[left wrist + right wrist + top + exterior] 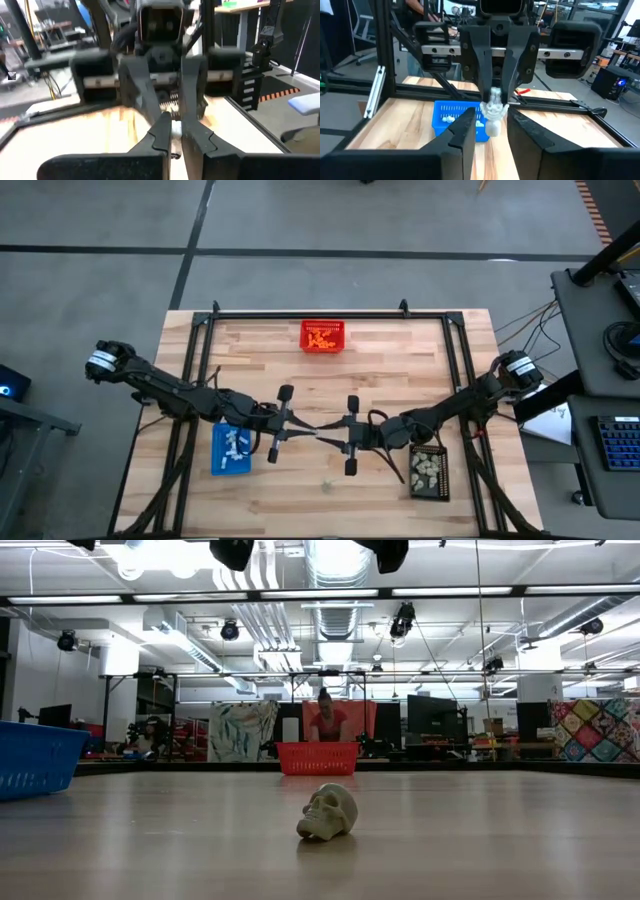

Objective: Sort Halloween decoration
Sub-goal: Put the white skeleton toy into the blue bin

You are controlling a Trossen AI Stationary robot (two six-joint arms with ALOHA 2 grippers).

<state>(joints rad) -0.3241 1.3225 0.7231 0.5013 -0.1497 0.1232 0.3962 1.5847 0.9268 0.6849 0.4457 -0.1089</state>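
My two grippers meet tip to tip above the table's middle. My left gripper [308, 430] is shut on a small white trinket [493, 114], one of the Halloween decorations. My right gripper [331, 435] faces it, open, with a finger [466, 129] on either side of the trinket; I cannot tell whether either finger touches it. A pale skull trinket [328, 812] lies alone on the bare wood near the front edge [326, 485]. White trinkets lie in the blue tray [231, 450], beige ones in the black tray [429, 472], orange ones in the red basket [324, 336]. My left gripper pinches the white trinket by one end [495, 95] between its two fingertips [162, 131]. The fingers come level from the table's left side. The rest of the trinket sticks out beyond and below the tips, lifted well clear of the table.
The red basket stands at the table's far edge, centre. The blue tray is under my left arm and the black tray under my right arm. A black frame [330, 313] runs along the table's far and side edges. People and desks show in the room behind.
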